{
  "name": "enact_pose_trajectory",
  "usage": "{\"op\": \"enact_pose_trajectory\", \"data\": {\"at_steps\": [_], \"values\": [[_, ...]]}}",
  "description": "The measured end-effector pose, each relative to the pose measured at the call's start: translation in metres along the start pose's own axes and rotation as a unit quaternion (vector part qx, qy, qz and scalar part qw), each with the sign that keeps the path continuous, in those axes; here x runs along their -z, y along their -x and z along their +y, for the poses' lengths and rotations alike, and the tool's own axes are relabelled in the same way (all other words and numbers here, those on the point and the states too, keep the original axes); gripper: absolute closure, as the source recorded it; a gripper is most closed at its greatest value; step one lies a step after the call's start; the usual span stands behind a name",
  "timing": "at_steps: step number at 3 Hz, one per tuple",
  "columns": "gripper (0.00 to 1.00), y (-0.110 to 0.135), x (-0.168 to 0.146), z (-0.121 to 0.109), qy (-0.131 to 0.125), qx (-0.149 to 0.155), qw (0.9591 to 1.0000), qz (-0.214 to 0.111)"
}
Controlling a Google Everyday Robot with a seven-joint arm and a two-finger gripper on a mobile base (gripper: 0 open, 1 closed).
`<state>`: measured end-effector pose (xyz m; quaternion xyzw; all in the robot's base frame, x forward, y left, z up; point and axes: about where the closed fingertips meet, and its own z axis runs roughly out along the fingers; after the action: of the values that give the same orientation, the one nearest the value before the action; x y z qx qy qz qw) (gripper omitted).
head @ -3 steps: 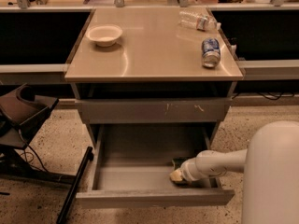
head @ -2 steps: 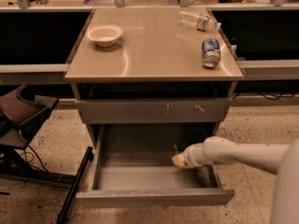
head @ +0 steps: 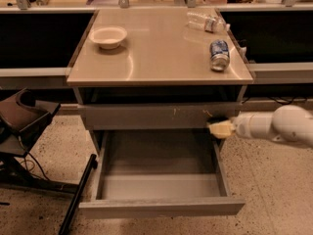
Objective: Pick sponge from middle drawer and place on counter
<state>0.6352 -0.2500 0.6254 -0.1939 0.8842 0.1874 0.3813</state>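
The middle drawer is pulled out wide below the counter, and its grey floor shows nothing lying in it. My gripper is lifted out of the drawer, at its right side, level with the scratched drawer front above. The pale yellow fingers are closed together. A small dark piece, the sponge, shows pinched at their upper edge and is mostly hidden. My white arm reaches in from the right.
On the counter are a white bowl at the back left, a blue can standing at the right edge and a clear bottle at the back right. A dark chair stands to the left on the speckled floor.
My gripper has risen from the drawer's right part to above its right wall, in front of the scratched drawer front. The arm has pulled back to the right.
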Motion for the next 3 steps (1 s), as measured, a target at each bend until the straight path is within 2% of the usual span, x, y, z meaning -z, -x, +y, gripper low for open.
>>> {"op": "enact_pose_trajectory", "data": {"at_steps": [1,2,3], "values": [[1.00,0.070,0.080,-0.036,-0.025,0.028,0.9992,-0.013],[1.00,0.117,0.137,-0.051,-0.028,0.055,0.9979,-0.019],[1.00,0.117,0.137,-0.051,-0.028,0.055,0.9979,-0.019]]}}
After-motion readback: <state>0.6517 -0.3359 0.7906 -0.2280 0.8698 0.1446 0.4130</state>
